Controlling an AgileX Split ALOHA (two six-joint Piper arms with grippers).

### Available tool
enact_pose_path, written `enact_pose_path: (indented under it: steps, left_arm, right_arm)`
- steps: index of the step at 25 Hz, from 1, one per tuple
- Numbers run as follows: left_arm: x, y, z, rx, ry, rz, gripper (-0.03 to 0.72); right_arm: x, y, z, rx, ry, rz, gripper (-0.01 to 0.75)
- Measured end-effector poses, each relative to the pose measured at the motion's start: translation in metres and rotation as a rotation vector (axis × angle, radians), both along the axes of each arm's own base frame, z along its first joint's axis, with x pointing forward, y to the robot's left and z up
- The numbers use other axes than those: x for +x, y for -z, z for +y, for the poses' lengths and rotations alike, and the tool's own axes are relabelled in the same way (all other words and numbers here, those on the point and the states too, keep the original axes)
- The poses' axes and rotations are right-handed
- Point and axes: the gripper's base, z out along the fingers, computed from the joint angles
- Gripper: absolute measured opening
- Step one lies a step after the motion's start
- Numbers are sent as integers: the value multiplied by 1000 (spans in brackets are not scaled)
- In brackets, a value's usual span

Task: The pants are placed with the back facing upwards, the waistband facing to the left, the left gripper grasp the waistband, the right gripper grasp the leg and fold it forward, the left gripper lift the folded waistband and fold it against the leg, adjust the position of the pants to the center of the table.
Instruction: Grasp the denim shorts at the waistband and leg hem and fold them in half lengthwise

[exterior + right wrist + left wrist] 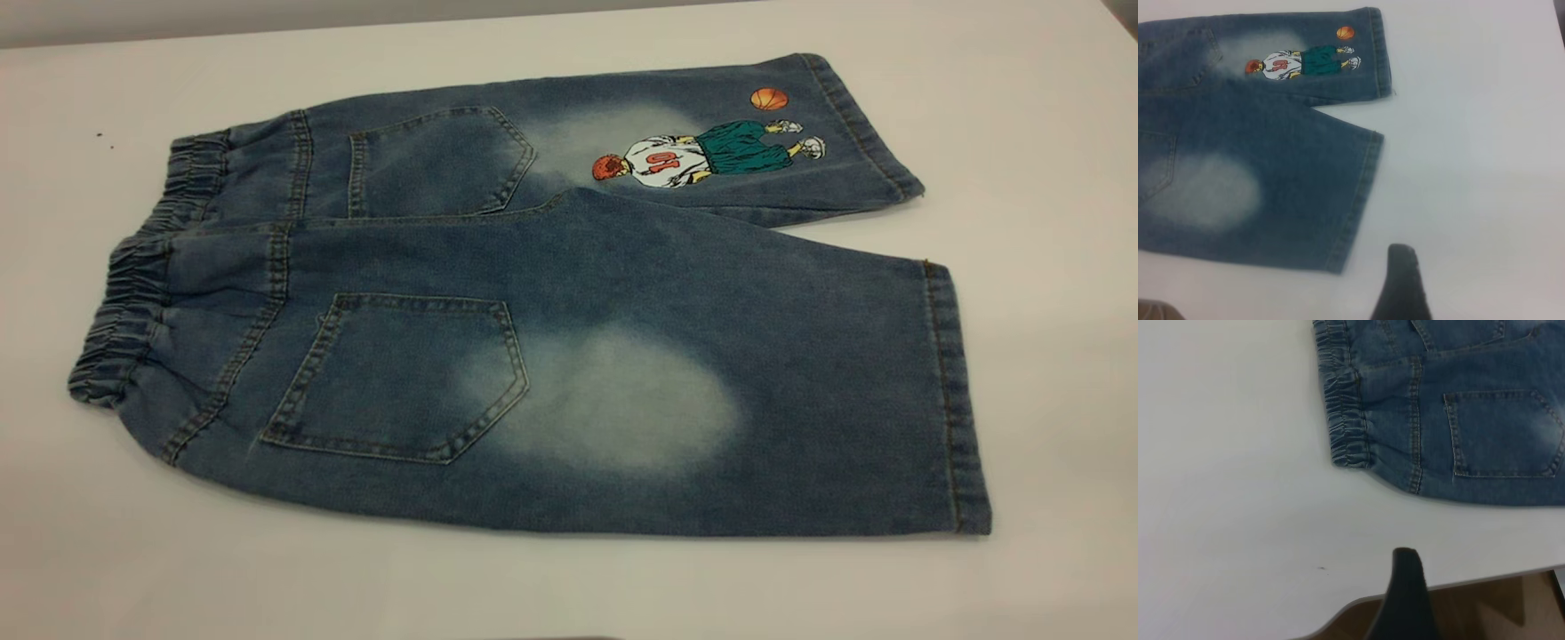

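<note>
The blue denim pants [569, 356] lie flat on the white table [1049, 178], back pockets up. The ruffled waistband [133, 302] is at the left. The leg [756, 400] with the plain faded patch is nearer the front, and the cartoon leg [711, 151] lies behind it. Neither gripper shows in the exterior view. The left gripper [1458, 587] hovers over the table's edge, apart from the waistband [1345, 420]. The right gripper [1438, 267] hovers over bare table beside the leg's hem [1358, 200]. Each shows one lone finger [1406, 587] [1403, 273] with nothing against it, so both are open and hold nothing.
In the left wrist view the table's front edge [1471, 581] runs close to the finger, with brown floor [1485, 613] beyond it. Bare tabletop surrounds the pants on all sides, widest to the right [1485, 133]. Tiny dark specks [100, 136] lie at the far left.
</note>
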Motion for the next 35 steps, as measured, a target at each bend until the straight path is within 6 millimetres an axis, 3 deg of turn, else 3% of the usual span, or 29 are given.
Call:
enact_pose_path:
  steps: [3,6,10,13,19,24,29,35]
  left_arm:
    - [1,-1,2,-14,-29,2,517]
    - [17,-8,6,-36,-98,56,517]
    - [62,-13,11,-11,-141,183,517]
    - [102,-6,13,0,-159,281,517]
    - [169,32,15,6,-176,473,517]
    - [203,67,17,32,-171,560,517]
    - [230,106,20,77,-156,656,517]
    - [266,135,20,76,-146,645,517]
  right_arm:
    - [3,-2,0,8,0,3,474]
    - [18,-7,2,36,-8,61,474]
    - [56,-13,8,90,-42,153,474]
    - [87,-9,12,105,-95,230,474]
    - [142,13,19,156,-153,346,474]
    - [177,35,25,231,-178,403,474]
    - [199,49,30,291,-206,386,474]
    - [212,52,33,340,-228,324,474]
